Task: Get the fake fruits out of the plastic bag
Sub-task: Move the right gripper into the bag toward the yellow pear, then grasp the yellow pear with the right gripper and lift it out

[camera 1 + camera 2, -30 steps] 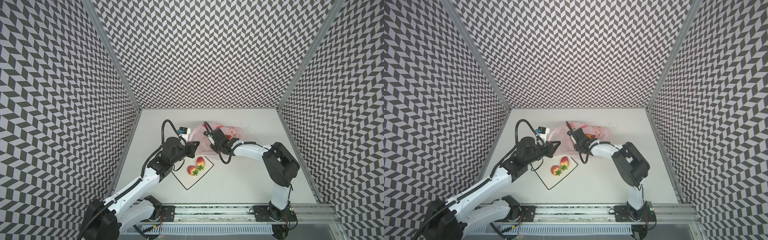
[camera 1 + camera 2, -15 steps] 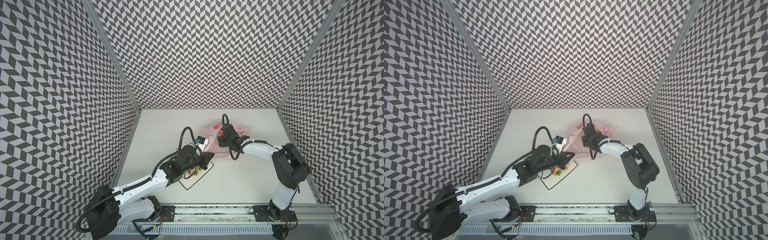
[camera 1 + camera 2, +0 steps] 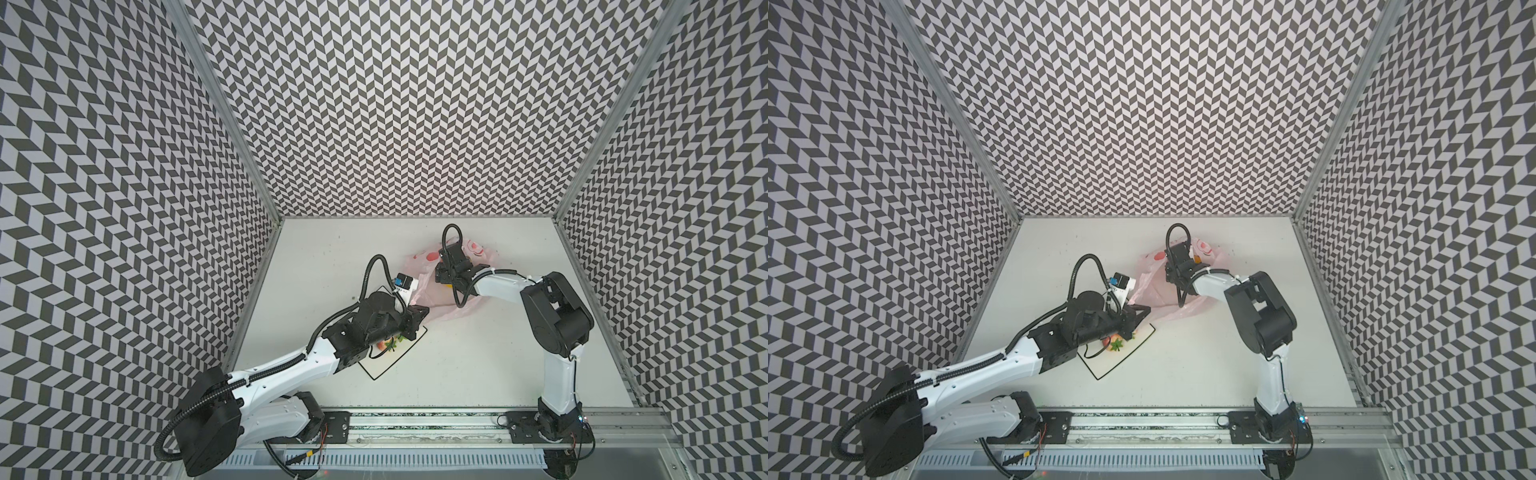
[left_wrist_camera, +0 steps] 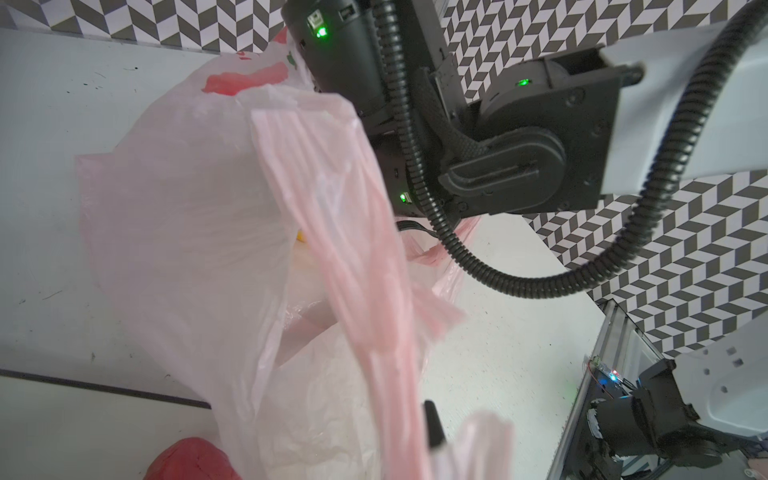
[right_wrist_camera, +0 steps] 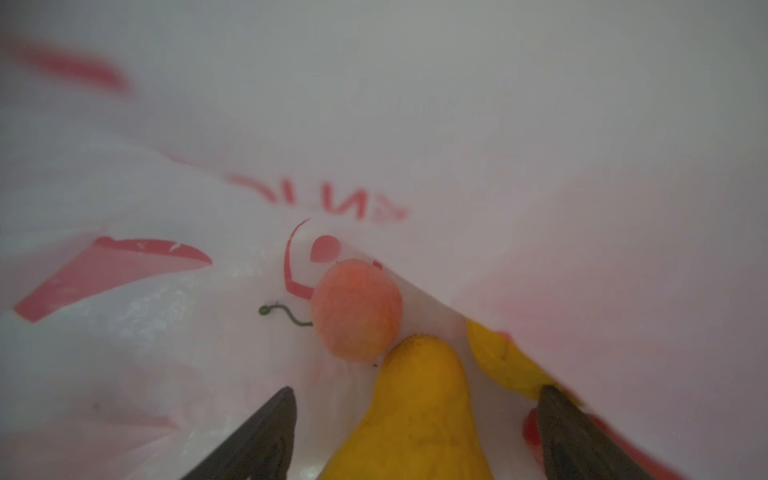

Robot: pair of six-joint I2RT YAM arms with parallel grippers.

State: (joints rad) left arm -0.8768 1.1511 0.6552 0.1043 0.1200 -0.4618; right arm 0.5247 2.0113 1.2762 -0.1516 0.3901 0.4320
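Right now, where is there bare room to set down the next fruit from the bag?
Best: the corner of the plate nearest the front rail, bordered by its black rim and the strawberries. The table is also bare between the plate and the right arm's base. Crowded: the plate's far corner, where the left gripper holds the plastic bag.

A robotics lab test cell: chevron-patterned walls enclose a white table with robot arms on a metal rail.
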